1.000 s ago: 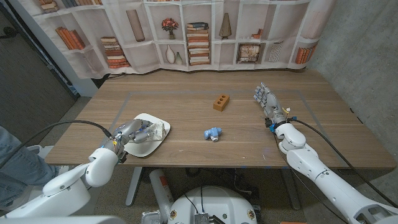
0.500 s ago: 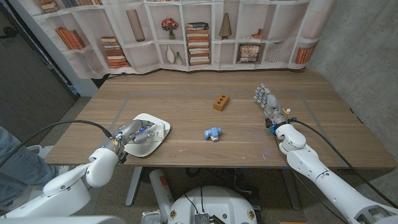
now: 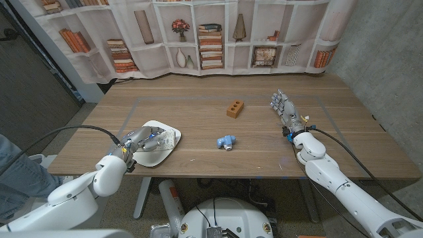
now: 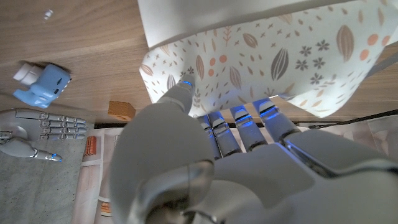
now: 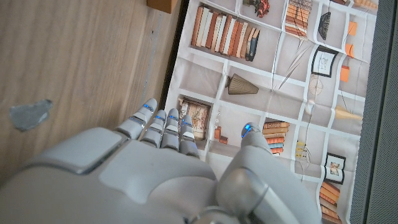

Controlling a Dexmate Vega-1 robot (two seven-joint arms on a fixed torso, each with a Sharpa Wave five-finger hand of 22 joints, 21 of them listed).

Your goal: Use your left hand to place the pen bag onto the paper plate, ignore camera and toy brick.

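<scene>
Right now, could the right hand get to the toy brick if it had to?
Probably yes. The right hand stands open on the table's right side, holding nothing, and the toy brick lies across bare wood from it with nothing between. The toy camera lies nearer the robot, off that path.

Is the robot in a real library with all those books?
Probably not. The bookshelves look printed on a curtain hung behind a wooden table, beside a bare grey wall. With cables on the arms, it looks more like a robot test room or lab.
</scene>
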